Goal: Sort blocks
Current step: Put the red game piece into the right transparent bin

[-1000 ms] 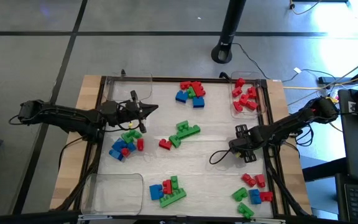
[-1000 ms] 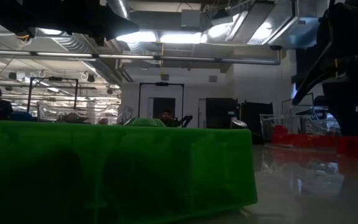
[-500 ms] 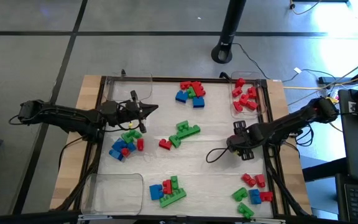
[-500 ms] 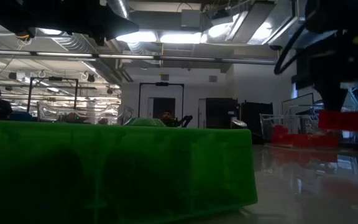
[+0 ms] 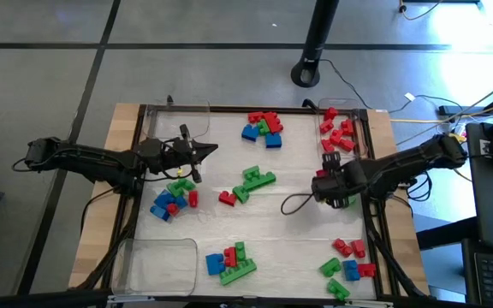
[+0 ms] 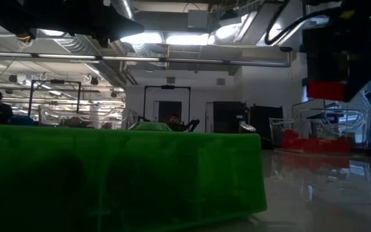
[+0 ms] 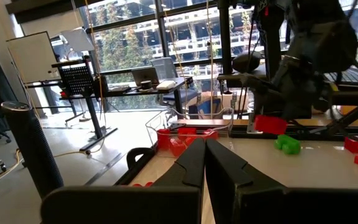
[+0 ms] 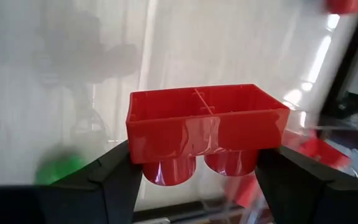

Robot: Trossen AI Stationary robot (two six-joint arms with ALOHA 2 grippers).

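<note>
right gripper (image 8: 194, 171): clamps small red studded plastic brick (image 8: 207, 130)
left gripper (image 7: 204, 163): closed, empty
done: clear tray (image 5: 359, 128) holds reds only
left: mixed piles (image 5: 171, 197) unsorted

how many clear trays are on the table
3 that I can make out: one tray at the far left corner, one tray at the near left corner, and one tray at the far right holding red blocks. Others may be hidden.
</note>
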